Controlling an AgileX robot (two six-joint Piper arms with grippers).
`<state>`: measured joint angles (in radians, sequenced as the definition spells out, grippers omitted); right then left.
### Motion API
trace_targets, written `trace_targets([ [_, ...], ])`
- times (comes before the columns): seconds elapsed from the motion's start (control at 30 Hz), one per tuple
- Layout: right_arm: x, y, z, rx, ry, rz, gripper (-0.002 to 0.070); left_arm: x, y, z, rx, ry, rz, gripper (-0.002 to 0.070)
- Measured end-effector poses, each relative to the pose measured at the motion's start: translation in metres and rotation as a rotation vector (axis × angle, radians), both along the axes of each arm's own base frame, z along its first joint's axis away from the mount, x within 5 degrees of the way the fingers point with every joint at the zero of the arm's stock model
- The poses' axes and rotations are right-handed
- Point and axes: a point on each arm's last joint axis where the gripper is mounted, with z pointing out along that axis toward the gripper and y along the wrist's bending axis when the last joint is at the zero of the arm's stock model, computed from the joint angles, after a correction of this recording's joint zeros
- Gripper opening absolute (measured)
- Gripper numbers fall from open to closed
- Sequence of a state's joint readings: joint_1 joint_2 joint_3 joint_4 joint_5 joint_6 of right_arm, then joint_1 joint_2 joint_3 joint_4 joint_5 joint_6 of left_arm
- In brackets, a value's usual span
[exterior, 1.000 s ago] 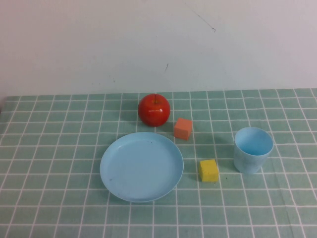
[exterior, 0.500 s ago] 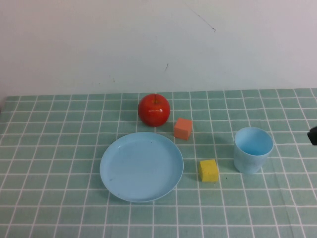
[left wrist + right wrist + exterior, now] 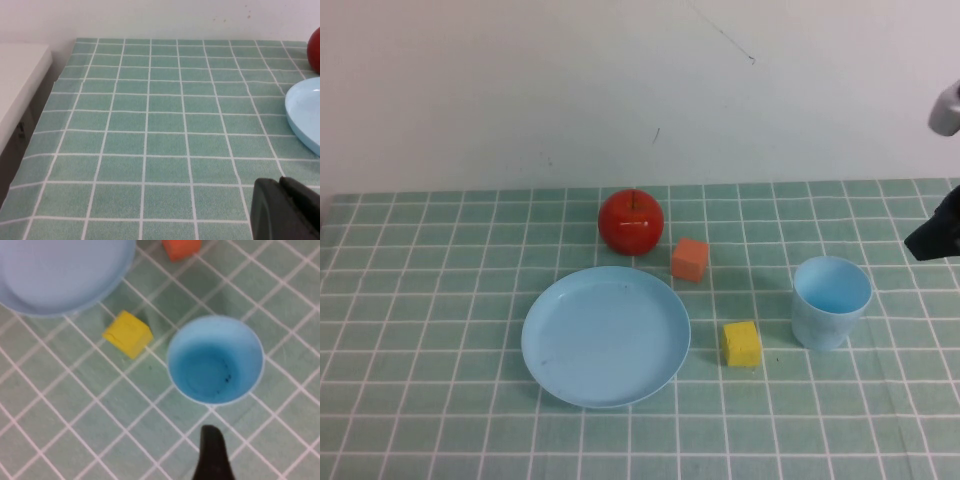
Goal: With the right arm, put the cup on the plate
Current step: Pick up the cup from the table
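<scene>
The light-blue cup (image 3: 831, 301) stands upright and empty on the green checked cloth, right of the light-blue plate (image 3: 605, 335). My right gripper (image 3: 930, 240) reaches in from the right edge, above and to the right of the cup, touching nothing. In the right wrist view the cup (image 3: 215, 360) lies just ahead of one black finger (image 3: 212, 455); the other finger is outside the picture, so the jaws stand wide and empty. The plate's rim (image 3: 60, 270) shows beyond the cup. My left gripper (image 3: 280, 189) hovers over bare cloth with its fingers pressed together, well short of the plate.
A red apple (image 3: 631, 221) sits behind the plate. An orange cube (image 3: 690, 259) lies beside the apple, and a yellow cube (image 3: 741, 343) lies between plate and cup. A white wall backs the table. A white ledge (image 3: 20, 80) borders the cloth's left side.
My right arm has come into the high view from the right edge and now hangs beside the cup. Cup, plate, apple and cubes have not moved.
</scene>
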<state>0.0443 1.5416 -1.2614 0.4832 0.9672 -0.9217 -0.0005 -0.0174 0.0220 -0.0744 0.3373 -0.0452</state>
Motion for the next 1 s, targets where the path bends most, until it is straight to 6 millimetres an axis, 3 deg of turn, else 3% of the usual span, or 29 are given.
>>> trace_targets([
  [0.1, 0.016, 0.008, -0.013, -0.091, 0.047, 0.001, 0.0455, 0.0, 0.0, 0.0, 0.0, 0.0, 0.0, -0.0003],
  [0.3, 0.045, 0.03, -0.041, -0.11, 0.106, 0.039, 0.0458, 0.0, 0.0, 0.0, 0.0, 0.0, 0.0, -0.0003],
  [0.73, 0.086, 0.035, -0.108, -0.145, 0.22, 0.03, 0.0452, 0.0, 0.0, 0.0, 0.0, 0.0, 0.0, -0.0003],
  [0.8, 0.09, 0.035, -0.112, -0.145, 0.224, 0.026, 0.0403, 0.0, 0.0, 0.0, 0.0, 0.0, 0.0, -0.0003],
  [0.97, 0.095, 0.037, -0.11, -0.136, 0.225, 0.025, 0.0103, 0.0, 0.0, 0.0, 0.0, 0.0, 0.0, -0.0003],
  [1.0, 0.097, 0.038, -0.107, -0.129, 0.216, 0.024, 0.0072, 0.0, 0.0, 0.0, 0.0, 0.0, 0.0, -0.0003],
])
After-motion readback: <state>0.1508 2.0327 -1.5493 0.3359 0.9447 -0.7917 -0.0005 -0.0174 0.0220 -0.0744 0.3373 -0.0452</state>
